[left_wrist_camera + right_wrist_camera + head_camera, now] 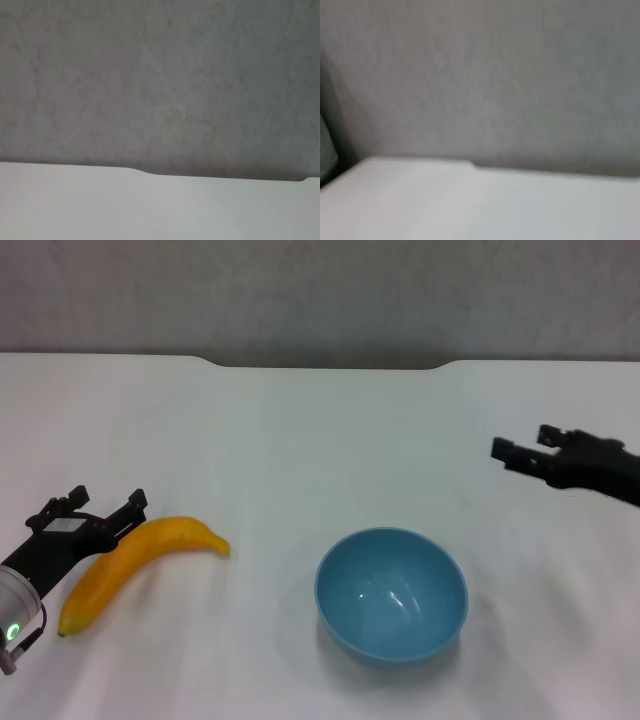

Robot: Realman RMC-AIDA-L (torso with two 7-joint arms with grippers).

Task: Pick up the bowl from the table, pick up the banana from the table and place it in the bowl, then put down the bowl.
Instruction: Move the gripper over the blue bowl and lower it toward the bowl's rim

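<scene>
From the head view you see the light blue bowl (391, 593) sitting upright on the white table (300, 450), near the front and a little right of the middle. The banana (135, 565) lies flat on the table well to the left of the bowl, its pointed stem tip turned toward the bowl and its blunt end toward the front edge. Your left gripper (103, 505) sits just beside the banana's outer side, on the side away from the bowl, its fingers spread apart with nothing between them. Your right gripper (520, 452) hangs to the right of the bowl and farther back, well apart from it; its jaws look parted and empty.

The left wrist view gives you only the table's (150, 210) far edge with its notch and a grey wall (160, 80).

The right wrist view shows you the same: table (480, 205) edge, notch, grey wall (490, 75).
</scene>
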